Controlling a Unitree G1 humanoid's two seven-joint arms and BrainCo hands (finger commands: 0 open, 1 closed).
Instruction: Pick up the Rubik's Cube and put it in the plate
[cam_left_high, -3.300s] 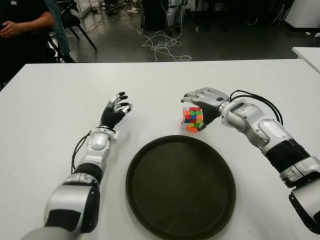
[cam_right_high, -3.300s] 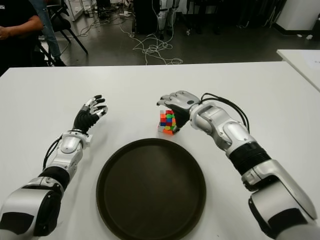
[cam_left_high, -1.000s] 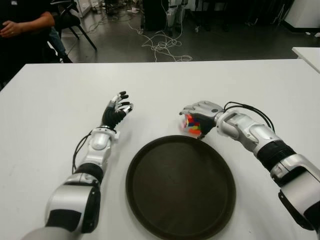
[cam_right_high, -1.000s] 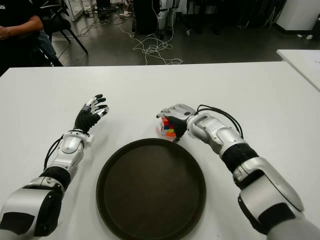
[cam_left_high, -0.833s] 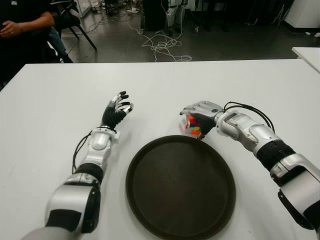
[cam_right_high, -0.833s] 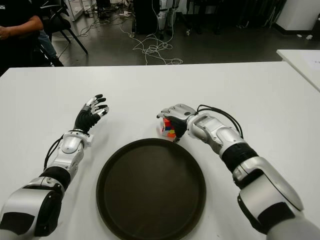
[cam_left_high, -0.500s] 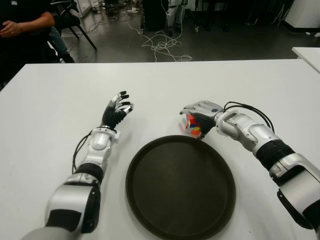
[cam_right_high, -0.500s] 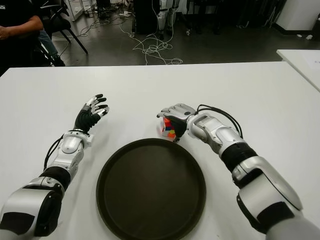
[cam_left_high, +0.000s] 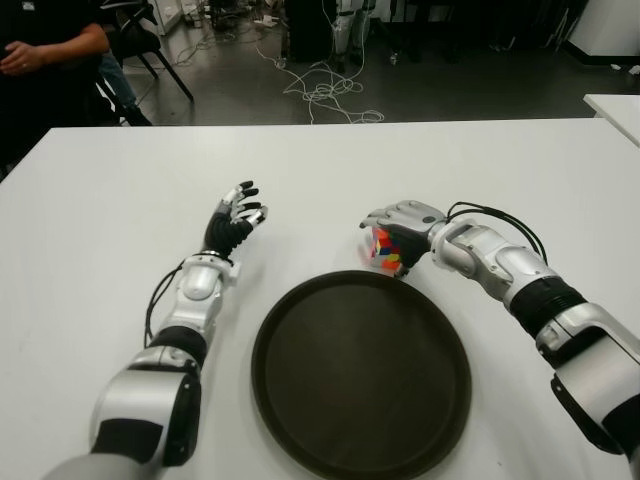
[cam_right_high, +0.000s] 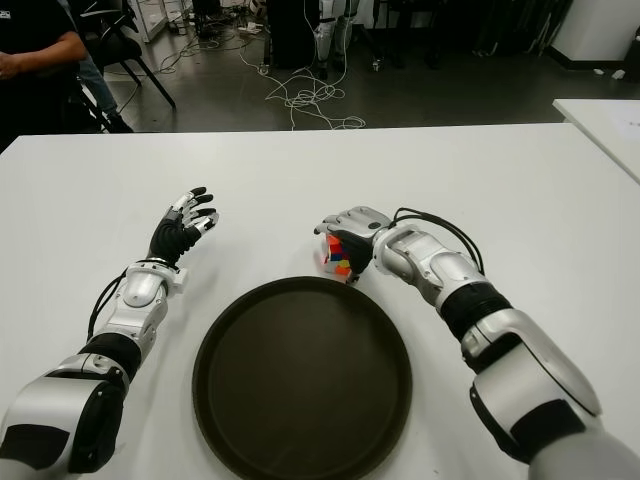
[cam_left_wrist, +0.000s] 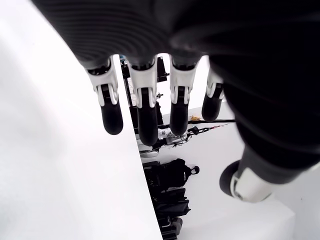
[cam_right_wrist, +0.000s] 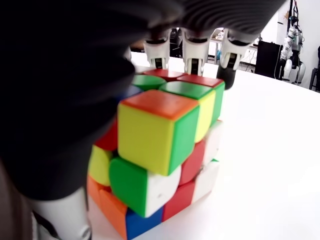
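- Cube (cam_left_high: 386, 251) sits on the bench (cam_left_high: 90, 230), just beyond the far rim of the plate (cam_left_high: 290, 420), a little right of the plate's middle.
- Right hand (cam_left_high: 400, 228) is draped over the cube from above and from the right, covering its top and far side; only the near left faces show in the eye views.
- In the right wrist view the fingers (cam_right_wrist: 195, 46) curl down past the cube's (cam_right_wrist: 160, 150) far edge and the palm lies close over its top, with the thumb low at the near side. I judge the hand clenched around the cube, though whether it has left the bench I cannot tell.
- Such a wrap-around hold suits a boxy thing: fingers and thumb press on opposite faces so it should not twist out when carried.
- Plate lies near the robot, so the carry is short, toward the robot and slightly left.
- Left hand (cam_left_high: 232, 219) shows left of the plate, well apart from the cube, fingers (cam_left_wrist: 145, 105) spread and holding nothing.
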